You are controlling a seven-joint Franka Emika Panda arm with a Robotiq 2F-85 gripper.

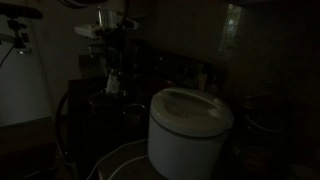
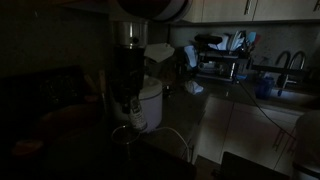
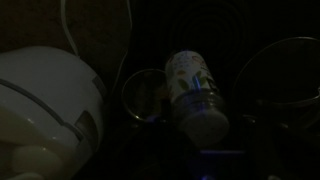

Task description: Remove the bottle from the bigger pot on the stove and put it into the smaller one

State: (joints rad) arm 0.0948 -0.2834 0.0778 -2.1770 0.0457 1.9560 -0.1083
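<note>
Super dark one, but in the wrist view we can make out the bottle (image 3: 196,92) just beside a small round rim (image 3: 145,95), between the white rice cooker (image 3: 45,100) and a wider rim (image 3: 278,75); whether it's inside a pot, we can't tell. In an exterior view the gripper (image 2: 127,108) hangs by the rice cooker at the counter (image 2: 218,105) end away from the faucet (image 2: 290,65), and its jaws are closed on the bottle.
</note>
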